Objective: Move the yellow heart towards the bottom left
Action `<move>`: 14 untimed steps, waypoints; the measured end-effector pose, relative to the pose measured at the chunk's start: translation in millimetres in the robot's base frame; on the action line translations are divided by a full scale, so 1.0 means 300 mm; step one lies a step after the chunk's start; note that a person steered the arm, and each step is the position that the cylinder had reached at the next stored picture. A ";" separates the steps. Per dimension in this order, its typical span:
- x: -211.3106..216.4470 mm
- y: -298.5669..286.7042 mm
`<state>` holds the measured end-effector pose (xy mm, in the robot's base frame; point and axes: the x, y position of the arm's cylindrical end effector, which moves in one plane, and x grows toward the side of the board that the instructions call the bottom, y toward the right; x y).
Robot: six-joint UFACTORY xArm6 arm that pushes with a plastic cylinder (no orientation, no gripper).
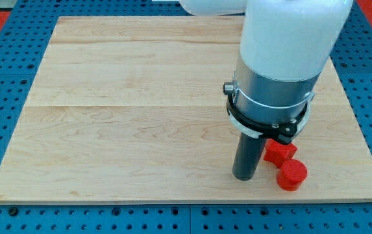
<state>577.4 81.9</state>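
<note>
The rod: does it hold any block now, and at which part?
Nothing is held. My tip stands on the board, just left of two red blocks. No yellow heart shows.

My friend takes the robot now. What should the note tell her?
My tip rests on the wooden board near the view's bottom, right of centre.
Two red blocks touch each other just right of it: a red star-like block and a red cylinder block.
No yellow heart shows; the arm may hide it.
Done: cannot tell. Left: find the heart, push it towards the bottom left.
</note>
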 end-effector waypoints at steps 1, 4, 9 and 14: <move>0.043 0.000; 0.135 0.368; -0.306 0.599; -0.549 0.248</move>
<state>412.9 156.4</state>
